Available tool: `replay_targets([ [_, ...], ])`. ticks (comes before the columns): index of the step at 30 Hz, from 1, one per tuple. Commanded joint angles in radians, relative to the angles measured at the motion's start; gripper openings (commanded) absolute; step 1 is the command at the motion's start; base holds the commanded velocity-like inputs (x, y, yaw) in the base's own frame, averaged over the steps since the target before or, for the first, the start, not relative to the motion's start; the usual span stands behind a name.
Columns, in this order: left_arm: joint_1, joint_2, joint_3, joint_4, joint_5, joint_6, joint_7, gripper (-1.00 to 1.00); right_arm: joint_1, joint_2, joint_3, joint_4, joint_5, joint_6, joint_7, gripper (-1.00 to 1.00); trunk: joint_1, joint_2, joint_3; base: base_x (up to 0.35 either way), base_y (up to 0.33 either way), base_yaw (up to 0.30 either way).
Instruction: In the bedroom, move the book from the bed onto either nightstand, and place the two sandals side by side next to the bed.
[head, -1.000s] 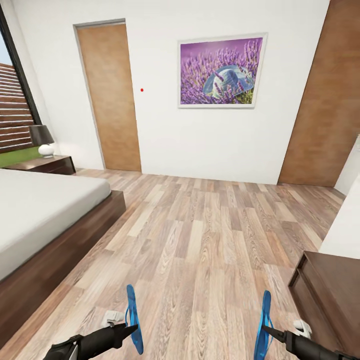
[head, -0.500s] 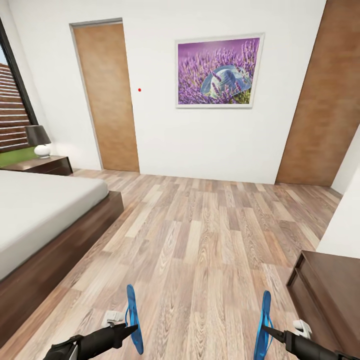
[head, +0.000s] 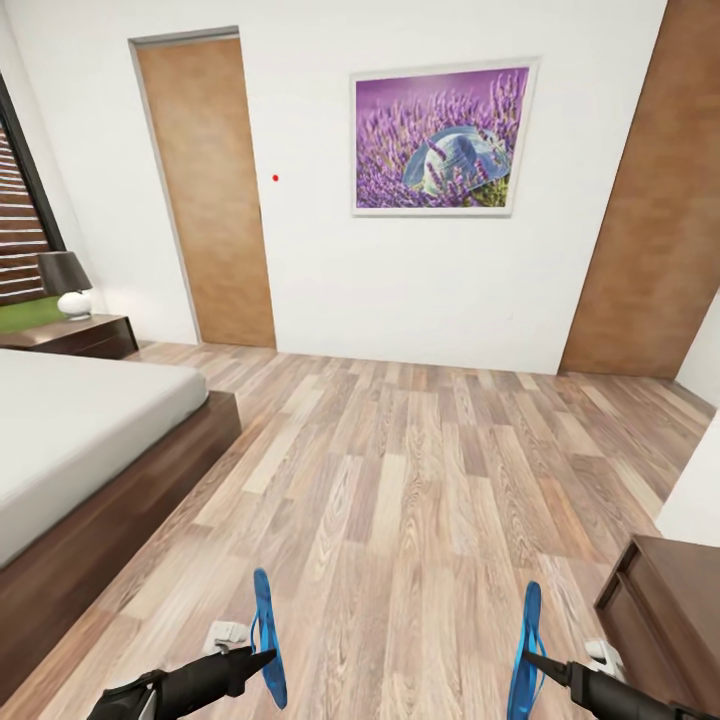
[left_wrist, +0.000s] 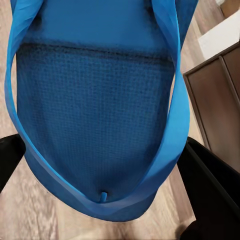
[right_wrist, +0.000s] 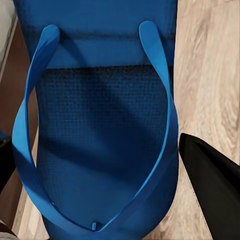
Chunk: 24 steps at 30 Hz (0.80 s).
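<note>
The left end effector (head: 262, 655) grips one blue sandal (head: 267, 640) and the right end effector (head: 535, 660) grips the other sandal (head: 525, 652) — each held on edge, above the plank floor (head: 420, 480) at the near side. The bed (head: 80, 440) lies at the left, a nightstand (head: 75, 335) with a lamp (head: 65, 283) at its far end. The book cannot be seen. On the far wall hangs a lavender picture (head: 442, 138) between two wooden doors (head: 205, 190).

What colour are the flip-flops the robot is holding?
Bright blue. The left wrist view shows one sandal best, with its textured blue sole and blue strap.
</note>
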Motion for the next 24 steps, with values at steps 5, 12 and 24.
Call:
replay_targets([
  [5,-0.001,-0.001,0.009,-0.001,-0.007,0.01,-0.007,-1.0,-0.001,0.001,-0.009,-0.001,0.008,0.009,0.004,-1.0,0.0,0.0,-0.001,0.327,0.0,0.0],
  [12,-0.001,-0.001,0.009,-0.001,-0.006,0.01,-0.008,-1.0,-0.001,0.001,-0.009,-0.001,0.008,0.009,0.004,-1.0,0.0,0.0,-0.001,0.327,0.0,0.0],
  [24,-0.001,-0.006,0.009,-0.001,-0.006,0.01,-0.008,-1.0,-0.001,0.001,-0.009,-0.001,0.007,0.009,0.006,-1.0,0.0,0.0,-0.001,0.328,0.0,0.0],
])
